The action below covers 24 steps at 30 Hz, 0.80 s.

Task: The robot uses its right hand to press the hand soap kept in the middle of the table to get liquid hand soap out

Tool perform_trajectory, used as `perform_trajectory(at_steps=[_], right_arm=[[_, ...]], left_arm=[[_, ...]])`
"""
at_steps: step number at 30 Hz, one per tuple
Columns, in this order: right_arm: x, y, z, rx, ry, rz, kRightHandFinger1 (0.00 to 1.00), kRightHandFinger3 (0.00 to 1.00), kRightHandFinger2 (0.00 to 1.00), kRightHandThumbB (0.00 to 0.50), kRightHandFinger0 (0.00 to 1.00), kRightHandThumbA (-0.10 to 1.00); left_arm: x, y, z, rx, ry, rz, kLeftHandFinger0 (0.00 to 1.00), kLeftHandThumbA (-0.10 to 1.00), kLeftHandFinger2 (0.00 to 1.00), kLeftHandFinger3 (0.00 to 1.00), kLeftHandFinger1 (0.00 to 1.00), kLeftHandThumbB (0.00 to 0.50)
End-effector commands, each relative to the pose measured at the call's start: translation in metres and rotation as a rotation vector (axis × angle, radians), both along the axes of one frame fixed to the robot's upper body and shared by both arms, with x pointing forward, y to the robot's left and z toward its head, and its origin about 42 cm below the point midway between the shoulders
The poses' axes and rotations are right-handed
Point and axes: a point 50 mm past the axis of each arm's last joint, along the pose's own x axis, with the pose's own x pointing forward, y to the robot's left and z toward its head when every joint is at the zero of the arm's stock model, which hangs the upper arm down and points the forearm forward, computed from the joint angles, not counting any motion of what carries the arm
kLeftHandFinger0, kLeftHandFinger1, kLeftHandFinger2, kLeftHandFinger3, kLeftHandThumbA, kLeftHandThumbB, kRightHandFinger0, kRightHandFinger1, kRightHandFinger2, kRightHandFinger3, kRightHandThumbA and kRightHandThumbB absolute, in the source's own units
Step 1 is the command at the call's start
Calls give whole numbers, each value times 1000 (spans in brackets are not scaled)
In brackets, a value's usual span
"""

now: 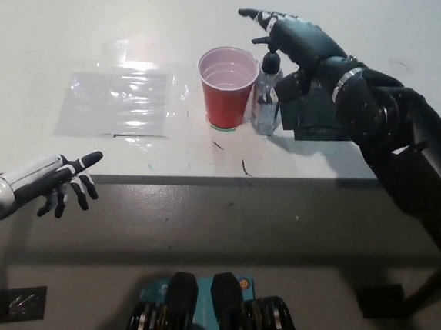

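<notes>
Black right hand [297,39], fingers spread flat, reaches around the soap bottle beside a red cup [227,87]; white left hand [49,181] rests open, lower left.

The right robot hand [294,34] is black and glossy, with pale marks at its fingertips. Behind it a silver ring circles the wrist of a bulky black arm [408,143] built of rounded shells. The left robot hand [49,181] is white, with black fingers and a white forearm.
</notes>
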Motion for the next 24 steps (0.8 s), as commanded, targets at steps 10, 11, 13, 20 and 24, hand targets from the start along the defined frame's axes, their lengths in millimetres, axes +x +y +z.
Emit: perform_trajectory(at_steps=[10, 11, 13, 20, 24], right_arm=[[2, 17, 0, -137, -88, 100, 1000, 1000, 1000, 445, 1000, 1000], [2, 18, -2, -138, -90, 99, 1000, 1000, 1000, 444, 1000, 1000], [2, 20, -7, -152, -99, 113, 1000, 1000, 1000, 453, 1000, 1000], [1, 24, -34, -255, -110, 132, 1000, 1000, 1000, 484, 1000, 1000], [0, 24, -48, -338, -125, 136, 1000, 1000, 1000, 499, 1000, 1000]], left_arm=[[10, 3, 31, 64, -42, -27, 129, 1000, 400, 624, 221, 178], [11, 3, 31, 62, -38, -28, 147, 1000, 414, 634, 232, 187], [11, 2, 32, 69, -42, -32, 153, 1000, 419, 636, 232, 186], [12, 3, 38, 101, -55, -38, 170, 1000, 413, 658, 239, 166], [14, 2, 42, 100, -65, -38, 185, 1000, 419, 649, 244, 158]])
